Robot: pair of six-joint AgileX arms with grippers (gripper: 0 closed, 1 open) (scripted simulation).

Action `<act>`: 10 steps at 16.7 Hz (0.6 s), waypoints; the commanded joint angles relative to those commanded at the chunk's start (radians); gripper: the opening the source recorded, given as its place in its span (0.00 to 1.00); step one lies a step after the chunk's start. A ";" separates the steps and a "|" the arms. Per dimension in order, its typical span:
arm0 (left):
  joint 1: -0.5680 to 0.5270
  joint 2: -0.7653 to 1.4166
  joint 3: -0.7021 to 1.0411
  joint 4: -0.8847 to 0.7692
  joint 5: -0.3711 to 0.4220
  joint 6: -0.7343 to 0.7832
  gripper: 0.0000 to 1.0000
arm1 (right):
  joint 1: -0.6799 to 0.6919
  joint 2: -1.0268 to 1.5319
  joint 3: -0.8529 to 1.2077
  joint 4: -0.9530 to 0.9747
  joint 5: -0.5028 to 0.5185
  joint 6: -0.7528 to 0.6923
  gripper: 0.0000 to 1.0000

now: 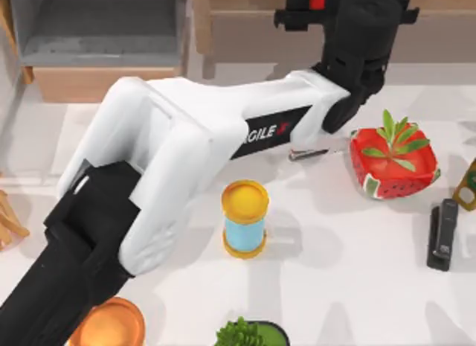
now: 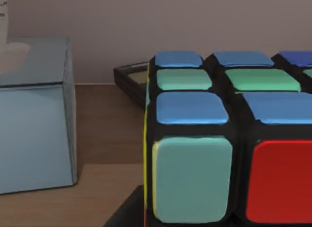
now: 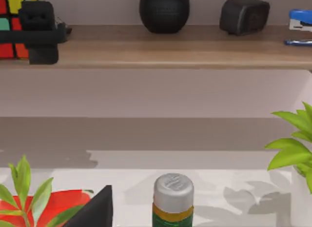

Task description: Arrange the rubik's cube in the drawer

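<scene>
1. Top view: my left arm [image 1: 186, 138], lettered "AGILE" on a black band, stretches from the lower left across the table to the wooden shelf [image 1: 245, 26] at the top. Its gripper [image 1: 318, 0] sits there on a red thing. The drawer [image 1: 97, 41] lies open at the top left, grey inside.
2. Left wrist view: the rubik's cube [image 2: 229, 139] sits close before the camera, on the wooden shelf.
3. Right wrist view: black fingers [image 3: 39, 31] clamp the cube on the shelf. I cannot tell how the right gripper's fingers stand.
</scene>
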 joint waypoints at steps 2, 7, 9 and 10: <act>0.000 0.000 0.000 0.000 0.000 0.000 0.47 | 0.000 0.000 0.000 0.000 0.000 0.000 1.00; 0.000 0.000 0.000 0.000 0.000 0.000 0.10 | 0.000 0.000 0.000 0.000 0.000 0.000 1.00; 0.000 0.000 0.000 0.000 0.000 0.000 0.00 | 0.000 0.000 0.000 0.000 0.000 0.000 1.00; 0.000 0.000 0.000 0.000 0.000 0.000 0.00 | 0.000 0.000 0.000 0.000 0.000 0.000 1.00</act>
